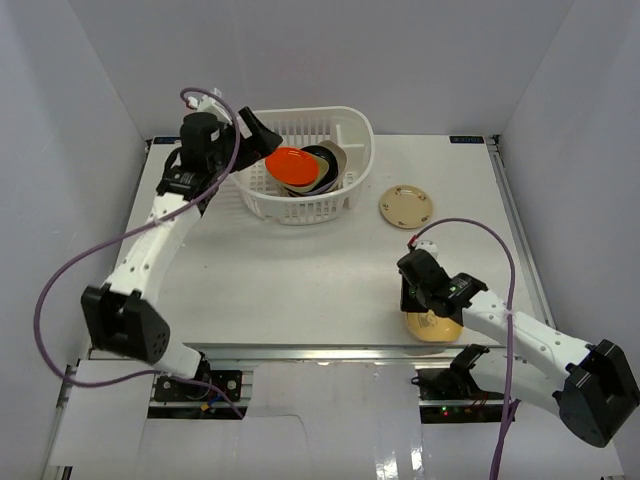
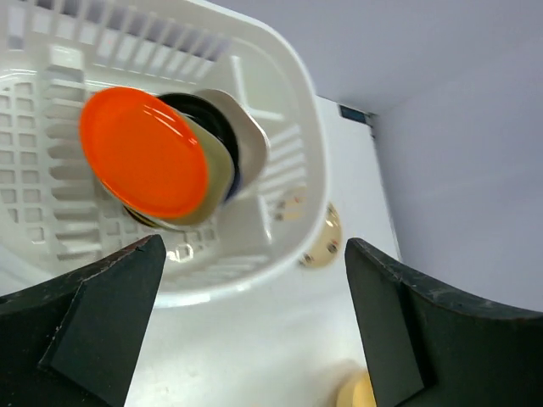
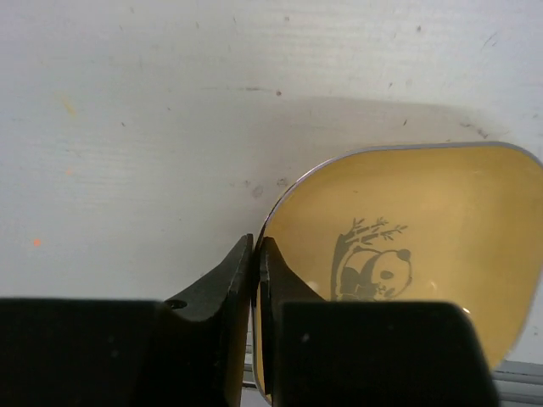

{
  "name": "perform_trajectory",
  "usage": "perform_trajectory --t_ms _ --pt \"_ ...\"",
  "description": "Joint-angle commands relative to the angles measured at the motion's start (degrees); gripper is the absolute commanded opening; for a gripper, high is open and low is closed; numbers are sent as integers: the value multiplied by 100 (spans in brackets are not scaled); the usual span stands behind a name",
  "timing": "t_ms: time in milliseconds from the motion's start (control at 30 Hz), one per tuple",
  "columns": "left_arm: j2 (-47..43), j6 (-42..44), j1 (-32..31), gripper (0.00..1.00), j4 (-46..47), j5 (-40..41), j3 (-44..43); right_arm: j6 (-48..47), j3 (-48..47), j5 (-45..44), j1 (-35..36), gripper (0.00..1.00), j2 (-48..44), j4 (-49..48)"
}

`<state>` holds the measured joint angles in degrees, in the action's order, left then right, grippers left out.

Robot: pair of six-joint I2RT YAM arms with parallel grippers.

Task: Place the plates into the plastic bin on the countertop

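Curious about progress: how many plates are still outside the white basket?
2. A beige round plate lies right of the basket; a yellow plate sits at the near edge in the right hand. More may be hidden.

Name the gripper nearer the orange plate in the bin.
Left. The left gripper hangs open at the rim of the bin beside the orange plate; the right gripper, shut on the yellow plate, is far off.

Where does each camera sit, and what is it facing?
Top: above and behind, looking down on the countertop; left arm, right arm show.
Left wrist: by the plastic bin, facing its orange plate; open left claw shows.
Right wrist: low, facing the yellow plate; right claw grips its rim.
Shared: orange plate, in top and left wrist.
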<state>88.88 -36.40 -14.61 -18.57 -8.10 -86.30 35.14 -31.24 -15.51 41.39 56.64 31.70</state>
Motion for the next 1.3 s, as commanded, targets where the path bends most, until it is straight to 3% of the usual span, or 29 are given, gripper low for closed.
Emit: perform_trajectory --t_ms 0,100,200,267,400,467,533,600,667,733,767,800,833,900,967,1067,1100,1200,1233,1267 --pt "-1455 247 -191 98 134 -718 884 82 -870 -856 185 8 -21 510" --pt "-2747 432 -253 98 204 -834 2202 -330 -1820 -954 282 8 13 583" --pt "-3928 678 -279 98 170 -860 3380 -1296 -3270 -902 326 8 644 224" --pt "-4386 879 -288 98 -49 -1026 3968 -2157 -4526 -657 352 8 1548 -49" --pt "-5160 872 -288 98 -708 -896 4515 -3345 -6688 -234 353 8 3315 -375" --pt "-5433 784 -288 98 -990 -869 4753 -3881 -8217 124 353 8 4884 -191" --pt "-5600 722 -288 98 -1131 -843 4859 -4241 -9654 407 353 8 5644 -43" --pt "-5627 722 -288 98 -1236 -790 4834 -4532 -10434 610 353 8 6626 11" --pt "-5654 775 -288 98 -1325 -755 4684 -4786 -10814 523 361 8 7017 -198" --pt "-5671 819 -279 98 -1307 -702 4596 -4876 -10579 584 353 17 7177 -479" --pt "-5628 845 -288 98 -1290 -650 4579 -4885 -10395 549 353 30 7168 -812" --pt "-5601 906 -288 98 -1272 -623 4578 -4858 -10080 531 353 65 7089 -963" --pt "-5575 933 -288 98 -1211 -605 4605 -4832 -9964 505 353 79 7037 -1077" --pt "-5470 994 -288 98 -1132 -527 4657 -4727 -9918 365 353 95 6879 -1289" --pt "-5426 1047 -288 98 -1026 -439 4710 -4604 -9954 312 326 96 6590 -1359" --pt "-5373 1161 -288 98 -947 -324 4667 -4104 -9219 224 169 91 5958 -1745" --pt "-5320 1249 -288 98 -938 -237 4632 -3711 -8189 189 -23 88 5311 -2242" --pt "-5285 1346 -288 98 -930 -52 4517 -2822 -6251 293 -524 78 3818 -3080" --pt "-5311 1346 -288 98 -895 70 4526 -2506 -4913 346 -1022 76 3480 -3683" --pt "-5328 1329 -288 98 -851 132 4569 -1754 -4274 451 -1306 73 3154 -3906"
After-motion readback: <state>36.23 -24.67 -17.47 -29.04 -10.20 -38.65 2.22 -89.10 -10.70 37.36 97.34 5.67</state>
